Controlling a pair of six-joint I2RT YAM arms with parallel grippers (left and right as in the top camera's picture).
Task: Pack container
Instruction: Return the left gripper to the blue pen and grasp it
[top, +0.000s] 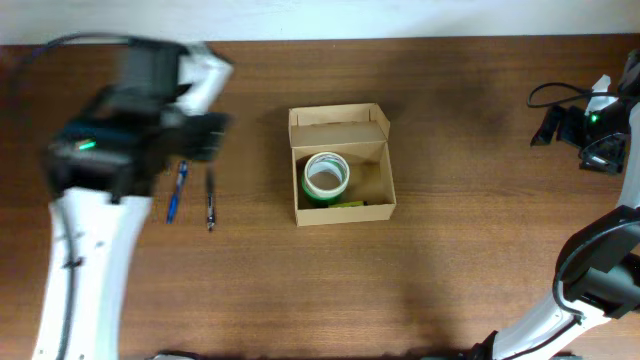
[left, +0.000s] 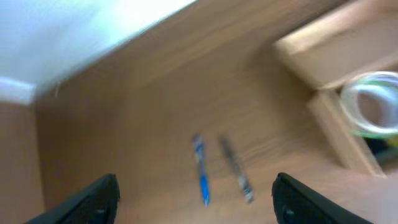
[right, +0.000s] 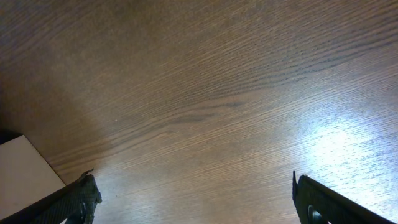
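Note:
The tan cardboard container (top: 342, 165) stands open at the table's middle, its lid flap folded back. A green tape roll (top: 325, 177) lies inside it, with a yellow-green item (top: 350, 204) by the near wall. In the left wrist view the container (left: 333, 59) and the roll (left: 373, 106) show blurred at the right. My left gripper (top: 205, 135) is open and empty, left of the container, above a blue pen (top: 176, 192) and a dark pen (top: 210, 203). Both pens show between its fingers in the left wrist view (left: 200, 171). My right gripper (top: 560, 125) is open and empty at the far right.
The two pens lie side by side on the brown wooden table (top: 430, 270). The table's back edge meets a white wall (left: 74, 31). A corner of the tan container shows at the lower left of the right wrist view. A black cable (top: 555, 92) runs by the right arm.

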